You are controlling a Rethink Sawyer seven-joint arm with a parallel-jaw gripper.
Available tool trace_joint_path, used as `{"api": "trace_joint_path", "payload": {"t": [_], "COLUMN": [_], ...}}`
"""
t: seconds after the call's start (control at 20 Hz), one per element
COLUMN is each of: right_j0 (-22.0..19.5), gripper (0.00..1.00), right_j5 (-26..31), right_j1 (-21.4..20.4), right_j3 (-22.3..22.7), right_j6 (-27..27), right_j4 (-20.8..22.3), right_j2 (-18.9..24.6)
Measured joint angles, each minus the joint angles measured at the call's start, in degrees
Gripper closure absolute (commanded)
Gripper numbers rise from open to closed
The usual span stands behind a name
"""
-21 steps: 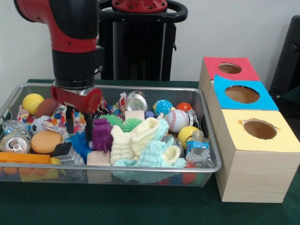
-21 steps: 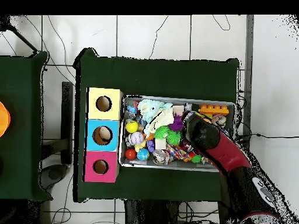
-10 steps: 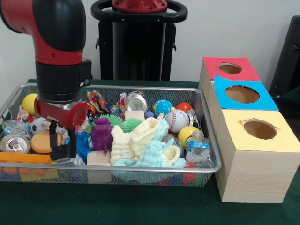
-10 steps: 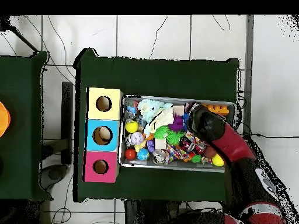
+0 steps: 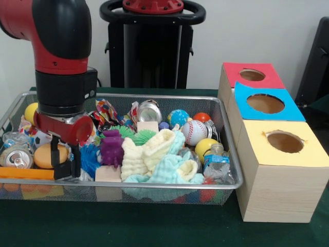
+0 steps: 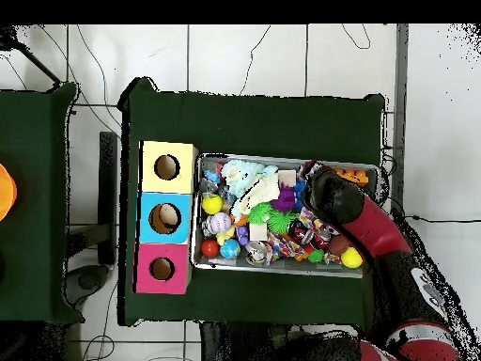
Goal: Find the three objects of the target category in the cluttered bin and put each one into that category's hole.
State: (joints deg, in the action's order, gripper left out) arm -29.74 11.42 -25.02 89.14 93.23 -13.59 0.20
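My gripper (image 5: 65, 172) is down inside the wire mesh bin (image 5: 226, 123) at its left end, open. Its two black fingers (image 5: 53, 152) straddle a small black block (image 5: 62, 170); whether they touch it I cannot tell. An orange rounded sponge (image 5: 47, 154) lies just left of the fingers, a blue spiky toy (image 5: 90, 157) and a purple spiky toy (image 5: 111, 148) just right. To the right of the bin stand three wooden boxes with holes: red (image 5: 252, 75), blue (image 5: 266, 103), yellow (image 5: 285, 142). From overhead the arm (image 6: 333, 196) hides the gripper.
The bin also holds a crushed can (image 5: 15, 156), an orange brick (image 5: 24, 173), pale towels (image 5: 154, 154), a baseball (image 5: 194, 132), a yellow ball (image 5: 204, 147), a water bottle (image 5: 216, 162) and a tin (image 5: 148, 111). Overhead, the boxes (image 6: 165, 218) sit left of the bin.
The arm has moved from beside the purple toy to the bin's left end in the front view, staying at about the same height, its fingers now around the black block.
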Motion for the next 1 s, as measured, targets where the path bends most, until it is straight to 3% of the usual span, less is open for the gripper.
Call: {"api": "trace_joint_path", "payload": {"t": [0.5, 1.0], "right_j0": [-1.7, -3.3], "gripper": [0.0, 0.0], "right_j5": [0.5, 0.5], "right_j1": [1.1, 0.9], "right_j3": [-0.7, -0.8], "right_j6": [0.0, 0.0], "right_j4": [0.6, 3.9], "right_j2": [1.6, 3.4]}}
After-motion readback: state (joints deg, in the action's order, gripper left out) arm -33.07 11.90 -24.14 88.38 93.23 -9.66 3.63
